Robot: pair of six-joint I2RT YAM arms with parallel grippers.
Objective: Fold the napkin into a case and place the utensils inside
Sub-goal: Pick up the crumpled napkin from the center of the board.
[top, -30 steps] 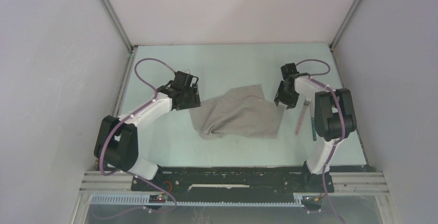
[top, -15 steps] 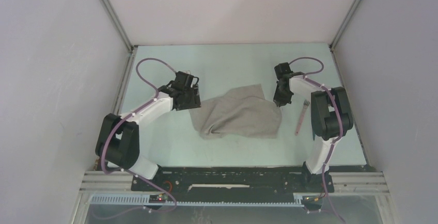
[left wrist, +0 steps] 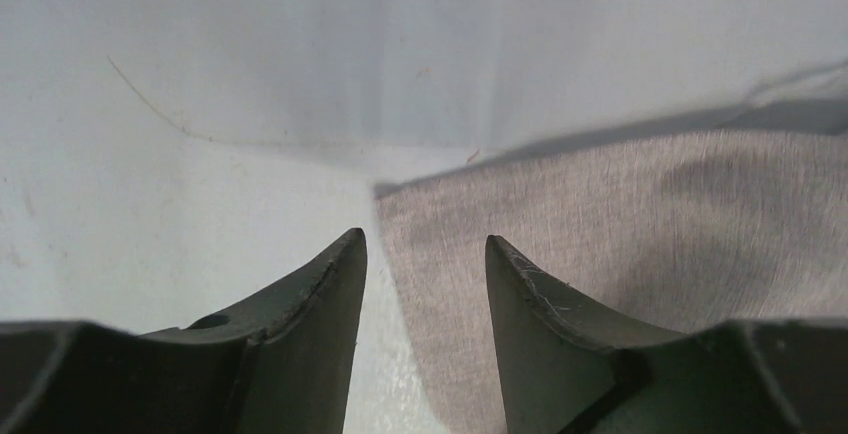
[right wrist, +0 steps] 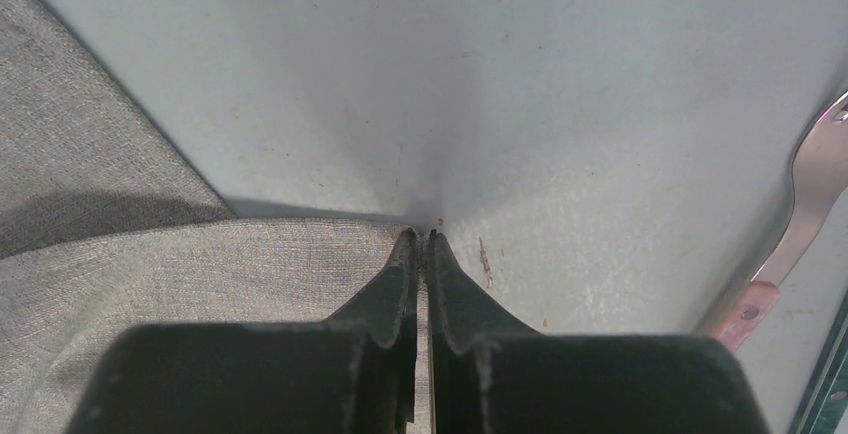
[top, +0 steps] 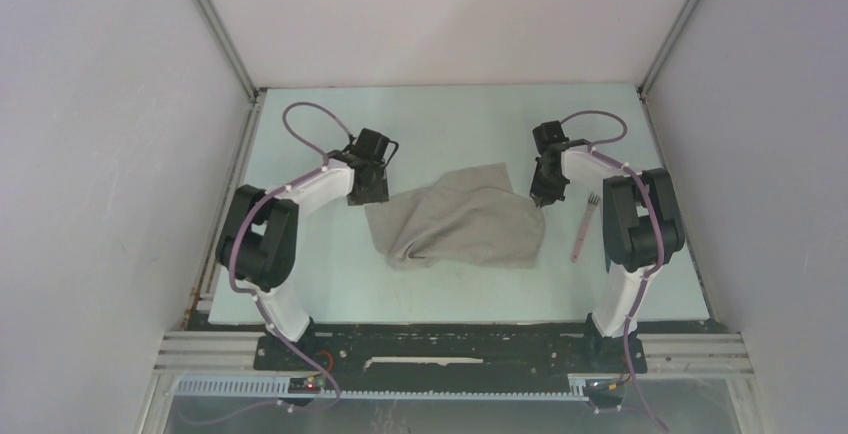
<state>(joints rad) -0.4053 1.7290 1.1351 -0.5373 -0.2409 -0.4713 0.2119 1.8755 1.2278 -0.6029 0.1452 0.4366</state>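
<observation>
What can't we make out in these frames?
- Right tool: shut at the napkin corner; right wrist view, the tool itself hides whether cloth is pinched.
- Teal utensil: only a sliver at the right wrist view's edge; the right arm covers it in the top view.
- Fork: tines cut off by the right wrist view's edge, too small to count in the top view.
- Napkin underside: hidden by its own folds, all views.

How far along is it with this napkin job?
Nothing looks done: the napkin lies rumpled and unfolded. In hand: the right gripper is shut on one corner, and the left gripper is open around another. Left: all the folding, then tucking in the fork, now on the table beside it.
</observation>
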